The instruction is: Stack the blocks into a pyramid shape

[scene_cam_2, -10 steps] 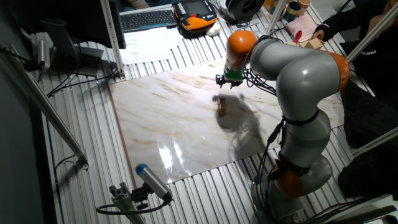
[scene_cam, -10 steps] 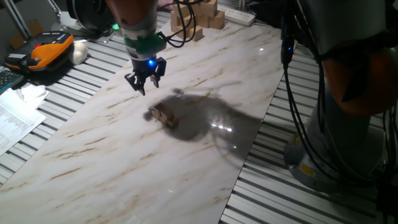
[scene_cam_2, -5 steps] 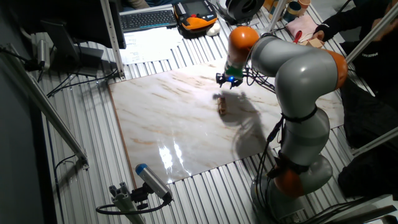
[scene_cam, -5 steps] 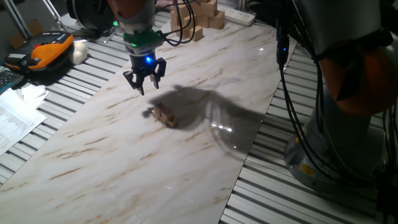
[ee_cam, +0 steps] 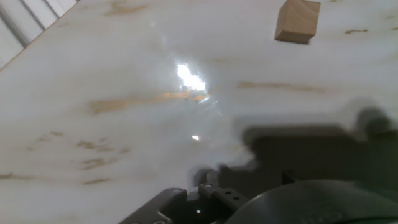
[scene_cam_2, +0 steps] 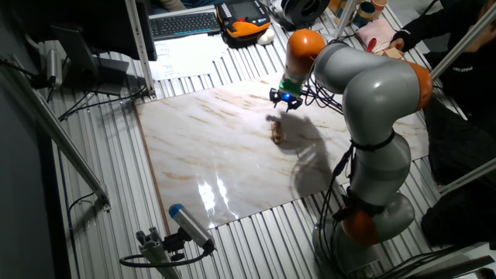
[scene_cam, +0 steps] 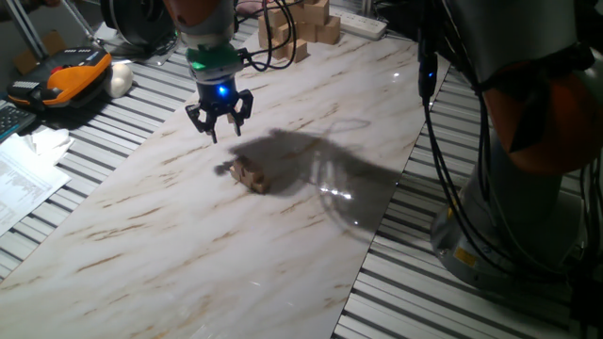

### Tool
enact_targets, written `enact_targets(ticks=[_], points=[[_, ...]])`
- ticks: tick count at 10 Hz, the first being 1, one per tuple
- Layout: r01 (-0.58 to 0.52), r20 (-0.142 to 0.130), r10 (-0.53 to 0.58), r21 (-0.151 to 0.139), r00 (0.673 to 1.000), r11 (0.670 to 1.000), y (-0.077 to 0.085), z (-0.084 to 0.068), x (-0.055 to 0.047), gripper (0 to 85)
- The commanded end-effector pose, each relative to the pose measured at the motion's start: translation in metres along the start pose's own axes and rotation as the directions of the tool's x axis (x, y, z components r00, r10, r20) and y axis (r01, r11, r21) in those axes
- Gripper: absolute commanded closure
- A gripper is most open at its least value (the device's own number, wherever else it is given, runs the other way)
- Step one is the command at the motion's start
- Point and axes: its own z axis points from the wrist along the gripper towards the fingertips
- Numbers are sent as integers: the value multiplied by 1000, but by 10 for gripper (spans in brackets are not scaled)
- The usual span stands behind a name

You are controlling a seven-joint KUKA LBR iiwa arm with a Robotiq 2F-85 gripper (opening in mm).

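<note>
A small cluster of light-tan wooden blocks (scene_cam: 248, 175) sits close together mid-table on the marble board; it also shows in the other fixed view (scene_cam_2: 277, 133). I cannot tell how many there are or how they are stacked. My gripper (scene_cam: 219, 124) hangs above the board, up and to the left of the cluster and apart from it, with its fingers spread and nothing between them. It shows in the other fixed view too (scene_cam_2: 285, 100). The hand view shows one tan cube (ee_cam: 298, 20) at the top right, lying on the marble; parts of the gripper fingers show at the bottom edge.
A pile of larger pale wooden blocks (scene_cam: 303, 26) stands at the board's far end beside a white power strip (scene_cam: 363, 24). An orange-black device (scene_cam: 68, 75) and papers (scene_cam: 24, 174) lie left of the board. The robot's base (scene_cam_2: 372, 209) stands by the board's right edge.
The gripper has turned slightly in place, staying open. The arm's shadow stayed in about the same place. The blocks have not moved.
</note>
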Motion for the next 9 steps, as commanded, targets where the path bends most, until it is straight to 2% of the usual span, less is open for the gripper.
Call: enact_targets(ticks=[1,2,4,6,7,9], points=[[-7,8,7,6,1000,1000,1,0,0,340],[-1,10,1,10,1000,1000,0,0,-3,340],[25,1,-25,3,1000,1000,-9,2,-40,340],[39,5,-39,9,999,999,-16,2,-70,340],[44,3,-44,7,999,999,-17,3,-81,340],[47,8,-47,17,999,999,-18,6,-98,340]])
